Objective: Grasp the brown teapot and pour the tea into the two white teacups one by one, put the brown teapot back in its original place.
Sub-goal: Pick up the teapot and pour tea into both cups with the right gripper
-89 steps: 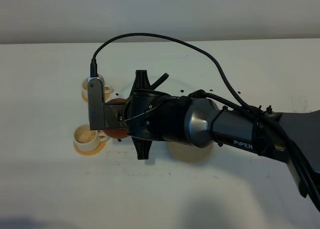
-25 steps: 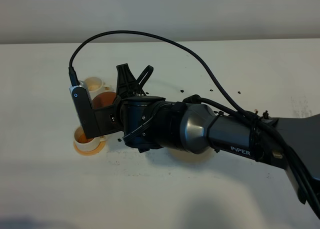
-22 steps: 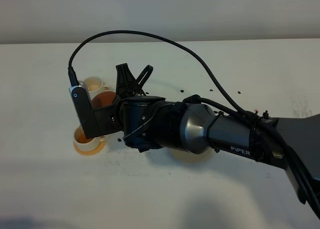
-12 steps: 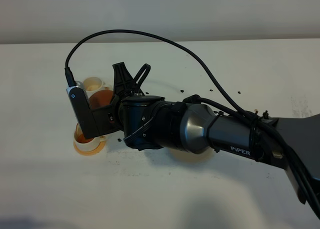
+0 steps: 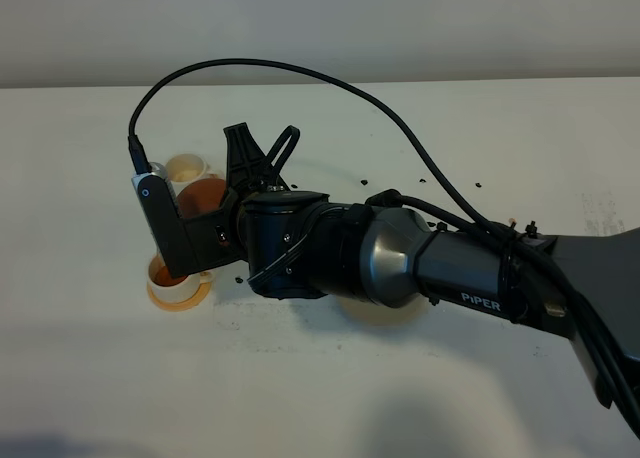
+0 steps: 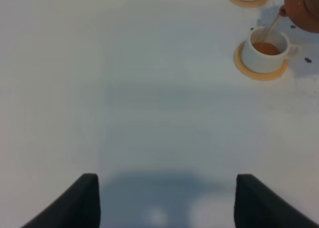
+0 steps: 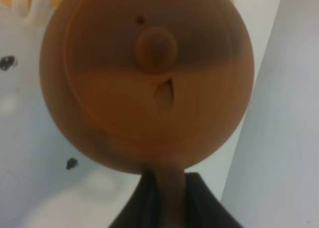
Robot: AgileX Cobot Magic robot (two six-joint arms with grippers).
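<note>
brown teapot [image 7: 147,78] pouring amber tea [image 6: 267,49] into teacup [image 6: 259,62]; right end effector [image 7: 168,200] apparently pinching handle [image 7: 168,180]; left end effector [image 6: 167,203] spread.

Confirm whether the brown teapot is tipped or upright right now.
Tipped: the brown teapot pours a thin stream from its spout into a white teacup.

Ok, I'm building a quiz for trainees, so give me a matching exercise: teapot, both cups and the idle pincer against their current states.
1. squat reddish-brown clay teapot
2. front small white teacup
3. rear small white teacup
4. left black pincer

A. open, holding nothing
B. taking a thin stream of tea
C. handle clamped in the right pincer, pouring
D. standing clear of the stream

Pairs: 1-C, 2-B, 3-D, 4-A
</note>
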